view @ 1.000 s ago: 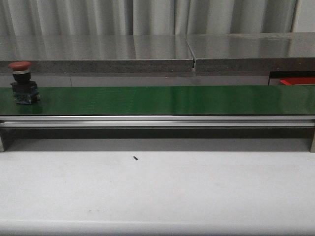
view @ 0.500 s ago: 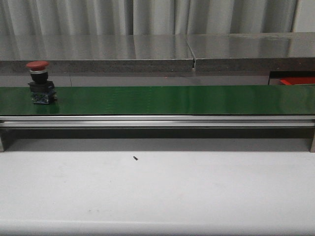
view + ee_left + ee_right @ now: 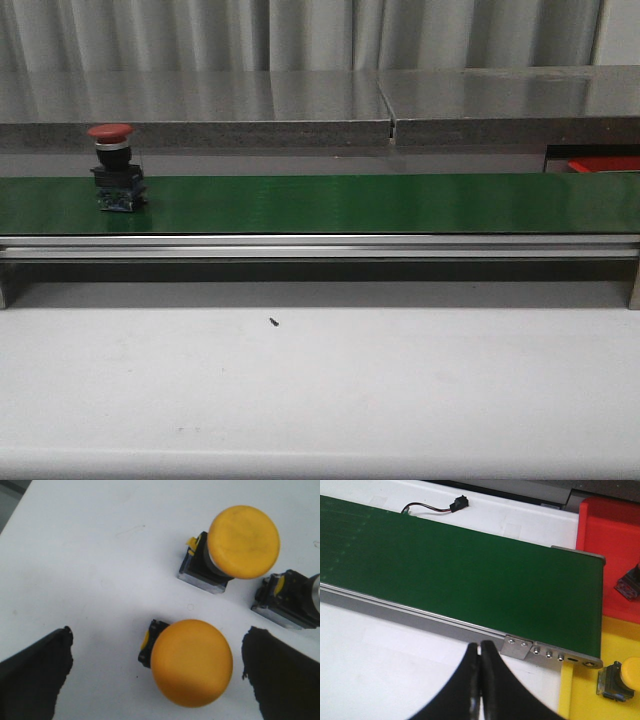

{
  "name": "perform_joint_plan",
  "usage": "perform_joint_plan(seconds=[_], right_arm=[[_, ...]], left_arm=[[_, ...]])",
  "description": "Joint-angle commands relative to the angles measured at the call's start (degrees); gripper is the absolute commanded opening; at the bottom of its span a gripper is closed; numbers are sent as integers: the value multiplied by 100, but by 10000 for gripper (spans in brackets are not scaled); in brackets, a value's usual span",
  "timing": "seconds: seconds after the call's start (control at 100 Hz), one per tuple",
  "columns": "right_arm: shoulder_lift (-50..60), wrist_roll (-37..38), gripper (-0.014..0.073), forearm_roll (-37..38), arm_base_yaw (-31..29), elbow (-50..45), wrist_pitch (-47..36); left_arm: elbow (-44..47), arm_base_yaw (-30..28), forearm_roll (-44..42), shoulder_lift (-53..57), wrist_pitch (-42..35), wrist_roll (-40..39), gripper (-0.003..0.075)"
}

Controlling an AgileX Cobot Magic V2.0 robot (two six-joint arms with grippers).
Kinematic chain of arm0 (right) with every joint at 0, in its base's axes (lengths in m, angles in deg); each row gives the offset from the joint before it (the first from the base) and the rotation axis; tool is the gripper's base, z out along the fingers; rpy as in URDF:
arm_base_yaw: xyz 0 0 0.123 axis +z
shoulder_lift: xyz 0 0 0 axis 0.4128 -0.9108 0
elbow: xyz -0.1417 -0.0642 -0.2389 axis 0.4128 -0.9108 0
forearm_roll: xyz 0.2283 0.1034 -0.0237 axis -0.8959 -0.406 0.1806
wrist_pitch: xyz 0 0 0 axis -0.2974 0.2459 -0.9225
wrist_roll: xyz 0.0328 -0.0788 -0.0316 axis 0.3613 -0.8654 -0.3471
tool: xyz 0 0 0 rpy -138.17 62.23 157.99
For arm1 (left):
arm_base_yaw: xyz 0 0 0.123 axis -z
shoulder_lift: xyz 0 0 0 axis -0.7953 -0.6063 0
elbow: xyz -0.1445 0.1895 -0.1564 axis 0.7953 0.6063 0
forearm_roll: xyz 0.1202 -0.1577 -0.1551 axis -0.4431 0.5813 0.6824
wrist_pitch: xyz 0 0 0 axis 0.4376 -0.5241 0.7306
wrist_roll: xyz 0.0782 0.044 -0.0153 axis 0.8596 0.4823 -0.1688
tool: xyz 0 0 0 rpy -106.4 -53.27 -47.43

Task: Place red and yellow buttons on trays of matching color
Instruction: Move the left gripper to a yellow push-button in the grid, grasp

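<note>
one red button sits left of frame on the green belt, unpicked. left gripper spread above a yellow button; right gripper pressed together, empty. next: lower, grasp.

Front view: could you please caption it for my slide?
Red mushroom-head push button rides upright on the green conveyor belt.

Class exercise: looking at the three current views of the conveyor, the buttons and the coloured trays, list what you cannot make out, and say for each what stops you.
- Front view: both arms out of frame; red tray cut by the right edge.
- Left wrist view: third button cut by the edge, cap colour unseen; the surface below shows only white.
- Right wrist view: an object on the red tray cut by the edge, identity unclear; yellow tray only partly shown.
</note>
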Motion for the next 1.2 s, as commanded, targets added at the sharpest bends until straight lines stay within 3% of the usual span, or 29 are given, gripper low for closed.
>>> perform_joint_plan(seconds=[0.0, 0.11, 0.2, 0.32, 0.44, 0.59, 0.88, 1.19], right_arm=[[78, -49, -67, -111, 13, 152, -310], [78, -49, -67, -111, 13, 152, -310], [78, -49, -67, -111, 13, 152, -310], [78, -49, -67, -111, 13, 152, -310], [78, -49, -67, -111, 13, 152, -310], [78, -49, -67, -111, 13, 152, -310], [78, -49, -67, -111, 13, 152, -310], [78, -49, -67, -111, 13, 152, -310]], left_arm=[[-308, 23, 217, 251, -94, 8, 640], [-388, 23, 294, 118, 38, 8, 633], [-388, 23, 334, 59, 79, 8, 571], [-388, 23, 334, 51, 76, 8, 393], [-464, 23, 347, 61, 189, 8, 165], [-782, 23, 470, 141, 518, 8, -20], [-931, 266, 618, 974, 1030, 14, -19], [-931, 1236, 251, 1473, 1621, 37, -19]])
